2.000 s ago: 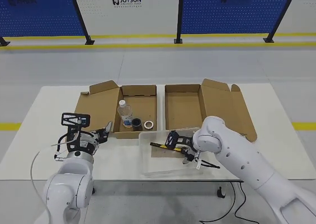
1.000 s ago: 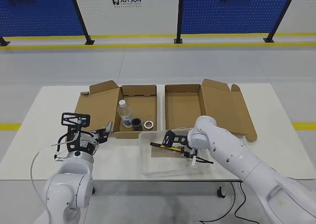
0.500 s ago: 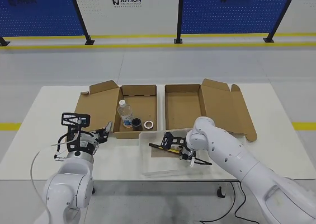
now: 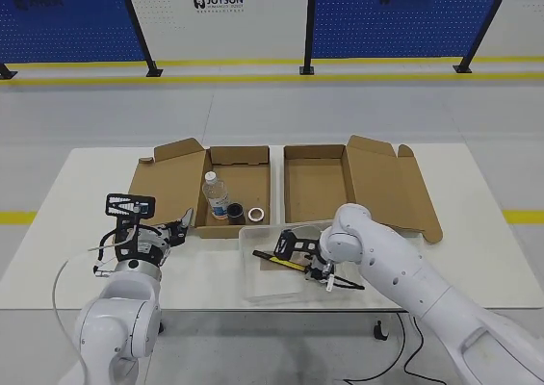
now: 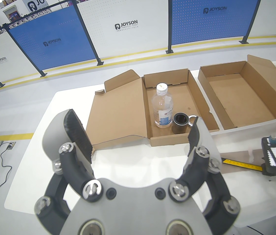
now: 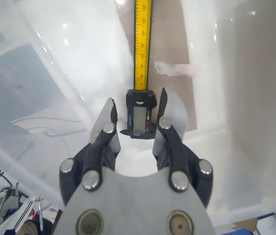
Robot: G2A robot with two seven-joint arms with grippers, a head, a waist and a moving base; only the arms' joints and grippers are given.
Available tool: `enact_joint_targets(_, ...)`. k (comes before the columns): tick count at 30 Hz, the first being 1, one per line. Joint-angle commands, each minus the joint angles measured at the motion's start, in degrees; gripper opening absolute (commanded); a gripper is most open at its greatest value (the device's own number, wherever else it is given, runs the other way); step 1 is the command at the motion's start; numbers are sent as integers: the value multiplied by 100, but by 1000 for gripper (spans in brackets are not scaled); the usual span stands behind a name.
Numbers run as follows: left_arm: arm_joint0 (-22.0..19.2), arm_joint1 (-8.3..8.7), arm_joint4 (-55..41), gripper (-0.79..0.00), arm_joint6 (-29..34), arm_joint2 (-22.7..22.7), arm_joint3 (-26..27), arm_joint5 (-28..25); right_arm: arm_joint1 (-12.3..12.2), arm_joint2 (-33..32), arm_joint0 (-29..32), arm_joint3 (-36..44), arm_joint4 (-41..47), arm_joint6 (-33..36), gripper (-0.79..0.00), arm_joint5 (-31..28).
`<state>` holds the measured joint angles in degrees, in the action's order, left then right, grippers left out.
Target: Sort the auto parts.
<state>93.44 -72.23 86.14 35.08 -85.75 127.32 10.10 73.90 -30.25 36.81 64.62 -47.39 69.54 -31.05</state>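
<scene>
The right gripper (image 6: 138, 96) straddles the caliper (image 6: 141, 37) in the bin (image 4: 249, 269) at 6 o'clock, part-open. The left gripper (image 5: 133, 117), at 9 o'clock, gapes empty.

My count, top view: 2 cardboard boxes, i.e. left box (image 4: 247, 178) & right box (image 4: 315, 188). 1 clear bin (image 4: 246, 260). 1 digital caliper (image 6: 142, 50). 1 water bottle (image 4: 216, 195). 1 black cylinder (image 4: 236, 213). 1 small ring (image 4: 256, 213). 1 table (image 4: 60, 231).
</scene>
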Motion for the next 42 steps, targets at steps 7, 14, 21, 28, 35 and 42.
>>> enact_joint_targets(7,0,0,0,0,0,0,0,0,29,43,27,-136,-105,-108,-406,15)
enact_joint_targets(14,0,0,0,0,0,0,0,0,153,197,-38,-372,-69,-168,-459,-59)
enact_joint_targets(21,0,0,0,0,0,0,0,0,252,286,-137,-534,-70,-195,-785,-120)
enact_joint_targets(28,0,0,0,0,0,0,0,0,196,151,-36,-183,-63,-222,-785,36)
enact_joint_targets(35,0,0,0,0,0,0,0,0,-40,-226,299,473,-160,-150,-785,279)
enact_joint_targets(42,0,0,0,0,0,0,0,0,-375,-895,762,1369,-342,-137,-785,494)
